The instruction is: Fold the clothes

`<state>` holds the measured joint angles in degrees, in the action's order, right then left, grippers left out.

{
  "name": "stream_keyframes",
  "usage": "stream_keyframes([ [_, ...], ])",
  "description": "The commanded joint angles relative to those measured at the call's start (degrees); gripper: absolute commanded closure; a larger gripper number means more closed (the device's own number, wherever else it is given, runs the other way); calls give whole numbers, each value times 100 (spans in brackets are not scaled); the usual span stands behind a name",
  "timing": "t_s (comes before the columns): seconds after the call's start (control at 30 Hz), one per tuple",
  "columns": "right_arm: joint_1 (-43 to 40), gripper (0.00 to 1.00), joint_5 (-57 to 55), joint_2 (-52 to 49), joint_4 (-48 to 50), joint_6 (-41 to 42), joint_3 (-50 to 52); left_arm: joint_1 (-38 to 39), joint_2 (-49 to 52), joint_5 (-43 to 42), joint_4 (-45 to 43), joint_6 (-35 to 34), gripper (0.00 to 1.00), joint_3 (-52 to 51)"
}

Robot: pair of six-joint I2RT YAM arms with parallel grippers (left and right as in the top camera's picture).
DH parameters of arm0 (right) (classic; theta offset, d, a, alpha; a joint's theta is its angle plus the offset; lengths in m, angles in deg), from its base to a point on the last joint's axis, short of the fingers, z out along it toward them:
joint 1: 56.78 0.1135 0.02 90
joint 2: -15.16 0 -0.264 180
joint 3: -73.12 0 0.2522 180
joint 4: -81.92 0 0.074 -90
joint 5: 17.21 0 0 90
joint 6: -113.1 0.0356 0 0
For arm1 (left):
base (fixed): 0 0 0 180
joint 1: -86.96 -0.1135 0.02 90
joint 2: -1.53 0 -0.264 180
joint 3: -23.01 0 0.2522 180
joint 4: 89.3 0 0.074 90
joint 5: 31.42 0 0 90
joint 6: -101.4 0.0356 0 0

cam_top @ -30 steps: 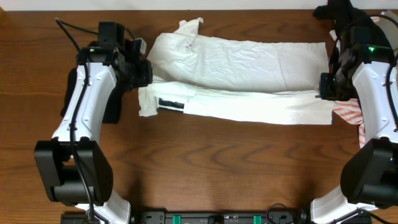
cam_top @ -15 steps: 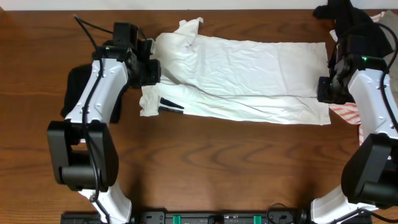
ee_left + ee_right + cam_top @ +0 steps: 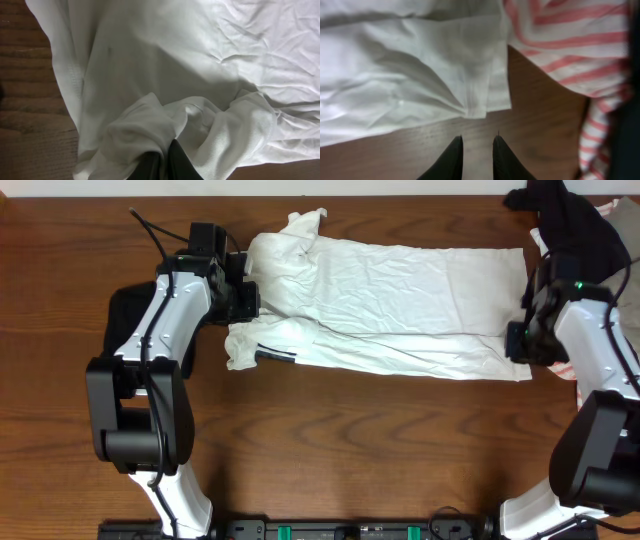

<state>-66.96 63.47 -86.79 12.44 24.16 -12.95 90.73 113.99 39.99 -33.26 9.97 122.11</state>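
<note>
Where the large wrinkled white fabric shirt (image 3: 400, 300) lies folded lengthwise across the far half of the brown wooden counter (image 3: 350, 450), one arm stands at each end. The left gripper (image 3: 161, 162) is clenched on a bunch of shirt fabric at the end nearer the left edge. The right gripper (image 3: 477, 150) is released, fingers apart over bare wood just off the shirt's near right corner. A red-striped white garment (image 3: 570, 45) lies just beside that corner, partly under the right arm. A black garment (image 3: 570, 215) sits at the far right corner; a dark cloth (image 3: 125, 320) lies under the left arm.
</note>
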Motion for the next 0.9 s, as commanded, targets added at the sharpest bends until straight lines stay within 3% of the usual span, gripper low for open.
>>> stream_keyframes([
  [0.0, -35, 82, 52, 59, 409, 59, 459, -9, 63, 70, 7, 33, 93, 15],
  [0.17, -31, 83, 52, 59, 940, -238, 931, -9, 63, 70, 13, 33, 93, 15],
  [0.33, -31, 59, 61, 59, 1276, -396, 1084, -9, 63, 70, 11, 33, 93, 15],
  [0.43, -28, 50, 142, 59, 1311, -503, 1095, -9, 63, 70, 7, 31, 93, 15],
  [0.87, -28, 49, 398, 59, 1674, -649, 1344, -9, 63, 70, 2, 33, 93, 15],
])
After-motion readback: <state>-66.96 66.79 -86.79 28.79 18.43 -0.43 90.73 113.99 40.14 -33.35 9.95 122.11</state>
